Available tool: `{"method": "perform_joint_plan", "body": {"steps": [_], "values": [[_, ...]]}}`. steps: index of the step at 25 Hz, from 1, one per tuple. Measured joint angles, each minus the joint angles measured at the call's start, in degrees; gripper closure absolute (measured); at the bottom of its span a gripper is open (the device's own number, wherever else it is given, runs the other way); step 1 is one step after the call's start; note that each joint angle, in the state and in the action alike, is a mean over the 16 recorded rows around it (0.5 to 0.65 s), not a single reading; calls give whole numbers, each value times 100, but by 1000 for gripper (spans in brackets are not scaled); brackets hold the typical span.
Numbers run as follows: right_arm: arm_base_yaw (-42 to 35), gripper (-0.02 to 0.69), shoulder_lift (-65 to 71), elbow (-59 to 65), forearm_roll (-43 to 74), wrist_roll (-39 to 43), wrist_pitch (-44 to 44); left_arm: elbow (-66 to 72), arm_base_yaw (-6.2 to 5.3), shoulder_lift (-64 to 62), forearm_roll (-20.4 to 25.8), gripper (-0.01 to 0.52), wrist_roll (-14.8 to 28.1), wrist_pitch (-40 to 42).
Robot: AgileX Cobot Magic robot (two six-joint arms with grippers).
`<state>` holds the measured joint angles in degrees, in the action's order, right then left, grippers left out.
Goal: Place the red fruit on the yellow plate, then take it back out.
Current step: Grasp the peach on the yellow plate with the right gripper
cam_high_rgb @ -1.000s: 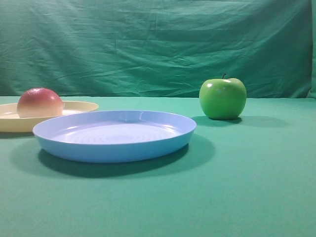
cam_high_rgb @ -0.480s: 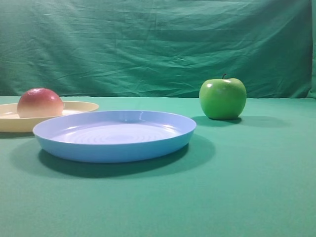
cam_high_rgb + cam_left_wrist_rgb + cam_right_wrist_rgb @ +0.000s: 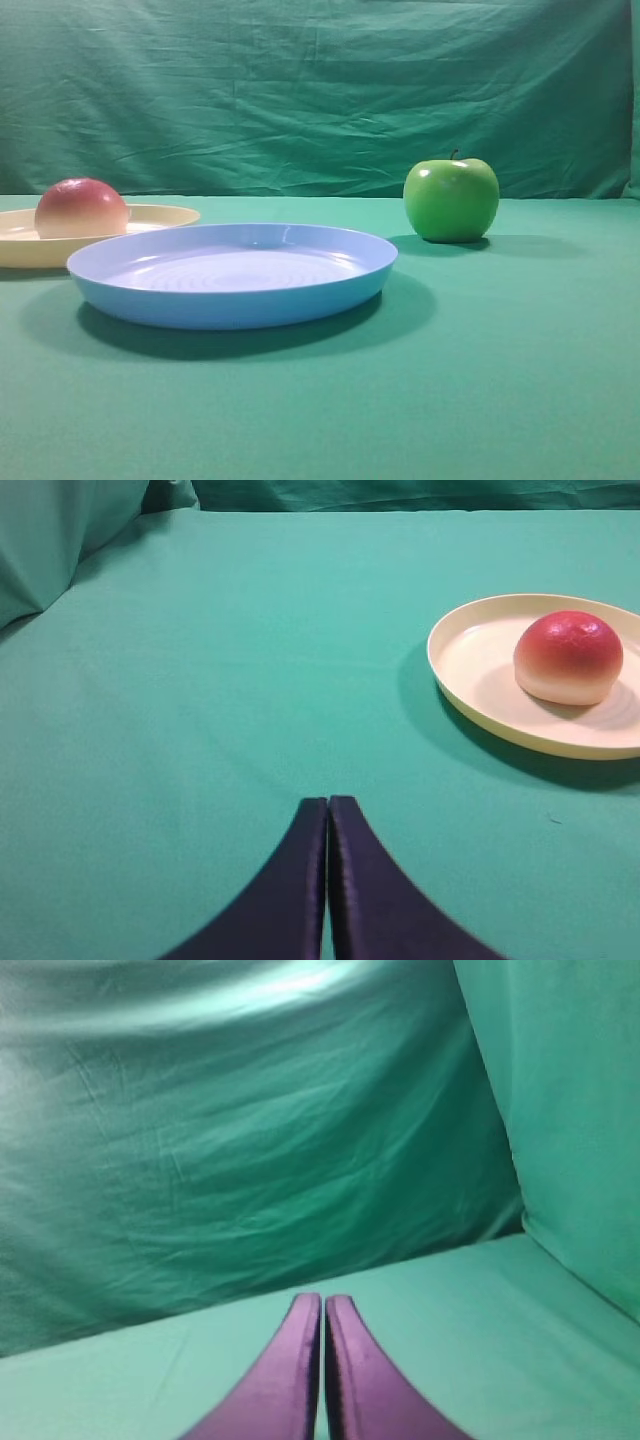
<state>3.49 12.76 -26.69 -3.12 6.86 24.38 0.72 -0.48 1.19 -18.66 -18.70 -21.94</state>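
Note:
The red fruit (image 3: 81,207) (image 3: 568,657) rests on the yellow plate (image 3: 160,214) (image 3: 470,670), at the far left of the exterior view and at the upper right of the left wrist view. My left gripper (image 3: 328,802) is shut and empty, well short of the plate and to its left, over bare cloth. In the right wrist view my right gripper (image 3: 323,1298) is shut too, holding nothing and facing the green backdrop. Neither arm shows in the exterior view.
A light blue plate (image 3: 232,274) sits in front of the yellow one, partly overlapping it in the exterior view. A green apple (image 3: 451,198) stands at the back right. A green cloth covers the table and hangs behind it.

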Motion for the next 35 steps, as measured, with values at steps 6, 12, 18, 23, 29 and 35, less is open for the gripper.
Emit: {"method": "perform_joint_plan", "body": {"steps": [6, 12, 18, 23, 29, 35], "values": [[52, 665, 1269, -1105, -320, -721, 1150, 0, 0, 0, 0, 514, 0, 0], [378, 665, 2785, -2107, -670, -1552, 2013, 0, 0, 0, 0, 514, 0, 0], [1079, 665, 4326, -2805, -845, -2222, 2234, 0, 0, 0, 0, 514, 0, 0], [1832, 665, 5683, -3525, -867, -2701, 2205, 0, 0, 0, 0, 514, 0, 0], [2590, 665, 7301, -4707, -945, -3048, 2142, 0, 0, 0, 0, 514, 0, 0], [3028, 659, 8796, -6060, -1327, -3215, 2105, 0, 0, 0, 0, 514, 0, 0]]}}
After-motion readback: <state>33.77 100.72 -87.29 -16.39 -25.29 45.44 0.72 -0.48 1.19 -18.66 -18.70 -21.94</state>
